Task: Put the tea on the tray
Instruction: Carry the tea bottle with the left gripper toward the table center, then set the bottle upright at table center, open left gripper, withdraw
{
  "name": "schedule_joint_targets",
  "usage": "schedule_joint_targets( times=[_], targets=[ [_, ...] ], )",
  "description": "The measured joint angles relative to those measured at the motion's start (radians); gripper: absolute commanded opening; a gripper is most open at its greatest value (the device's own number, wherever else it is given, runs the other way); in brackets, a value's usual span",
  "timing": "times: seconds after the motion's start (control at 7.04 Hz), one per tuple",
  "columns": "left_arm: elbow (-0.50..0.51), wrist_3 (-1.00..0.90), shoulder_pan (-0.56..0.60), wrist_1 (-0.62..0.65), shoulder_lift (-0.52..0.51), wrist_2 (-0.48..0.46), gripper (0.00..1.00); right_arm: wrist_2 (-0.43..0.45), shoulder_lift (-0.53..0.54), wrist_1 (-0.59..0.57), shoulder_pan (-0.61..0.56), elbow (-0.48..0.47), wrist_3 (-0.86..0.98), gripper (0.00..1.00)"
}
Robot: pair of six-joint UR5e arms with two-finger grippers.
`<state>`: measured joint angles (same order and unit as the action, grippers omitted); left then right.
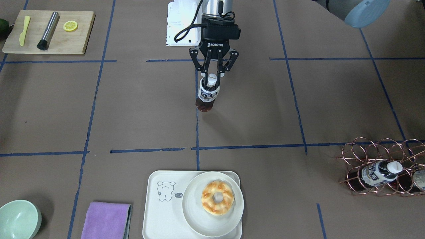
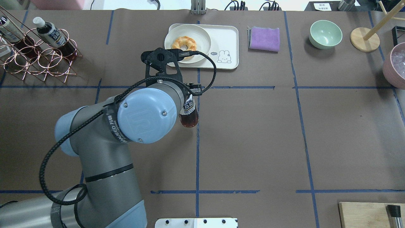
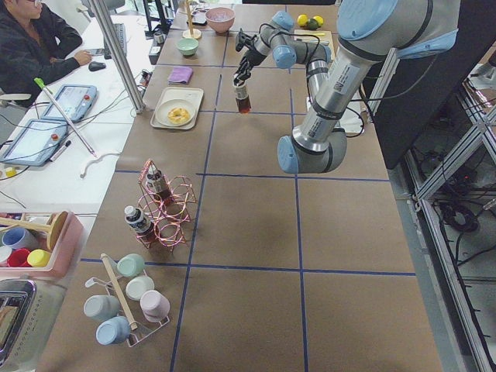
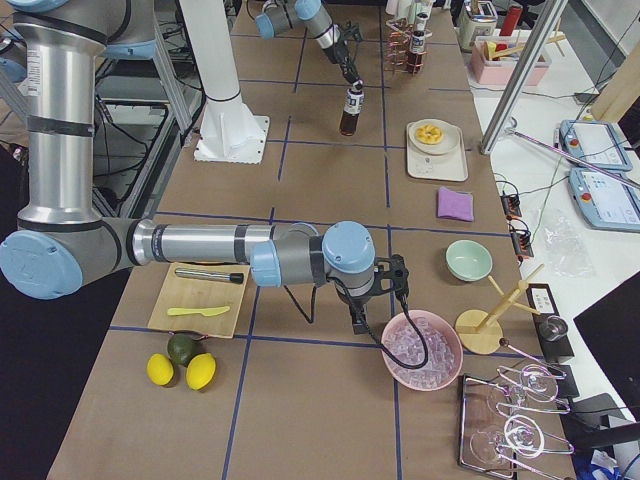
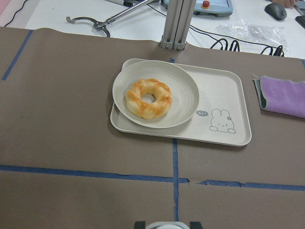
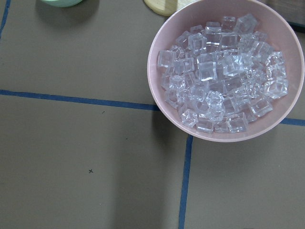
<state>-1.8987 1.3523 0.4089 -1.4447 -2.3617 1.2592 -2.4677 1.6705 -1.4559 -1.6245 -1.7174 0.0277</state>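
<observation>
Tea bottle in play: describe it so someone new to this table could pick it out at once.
On the brown table with blue tape lines, find the left arm over the middle. Its tool grips a small clear bottle of dark tea, white cap, white-and-blue label, by the neck. Its lookalikes lie in the copper wire rack; this one is upright, outside it.

Brown table (image 1: 132, 109) with tray (image 1: 155, 220), purple cloth (image 1: 105, 220), green bowl (image 1: 18, 220), wooden board (image 1: 81, 39)
</observation>
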Motion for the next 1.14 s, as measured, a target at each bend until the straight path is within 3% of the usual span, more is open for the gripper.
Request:
schedule_joint_targets(
  times=[0.85,0.99,1.14],
  targets=[
    [0.08,0.002,-0.017,-0.026,-0.033,-0.016,0.08,-0.001,0.0,0.0,0.0,0.0,0.0,1.0],
    [0.084,0.002,-0.02,-0.031,-0.032,-0.016,0.22,-0.001,0.0,0.0,0.0,0.001,-0.001,1.0],
    [0.085,0.003,-0.023,-0.033,-0.032,-0.017,0.57,-0.001,0.0,0.0,0.0,0.001,-0.001,1.0]
  ],
)
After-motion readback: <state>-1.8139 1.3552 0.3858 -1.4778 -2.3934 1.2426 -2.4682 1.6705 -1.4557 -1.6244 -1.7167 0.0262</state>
